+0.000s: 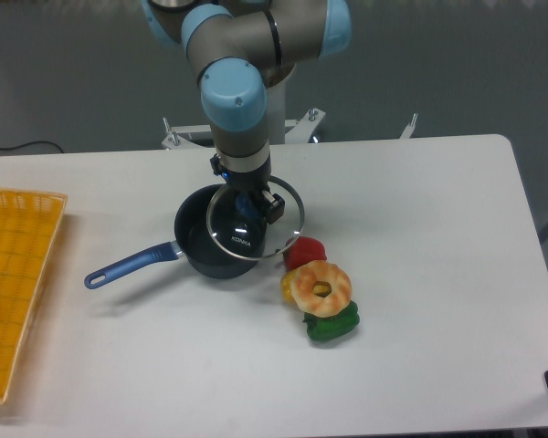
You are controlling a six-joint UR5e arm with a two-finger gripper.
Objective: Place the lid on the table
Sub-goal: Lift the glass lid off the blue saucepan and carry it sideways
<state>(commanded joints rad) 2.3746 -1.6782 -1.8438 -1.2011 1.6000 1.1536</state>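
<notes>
Grey arm [256, 36], light-blue joint caps, small black hand [254, 203].

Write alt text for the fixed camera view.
A robot arm's claw holds a round glass lid with a blue knob tilted above a dark blue saucepan on a white table, beside toy food and a yellow mesh tray.

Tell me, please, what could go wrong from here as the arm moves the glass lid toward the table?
1. The lid hangs tilted over the saucepan, held only by its knob; it may slip from the gripper.
2. The toy food pile sits right beside the pan, so setting down there could knock it.
3. The lid's low edge might catch the pan rim.
</notes>
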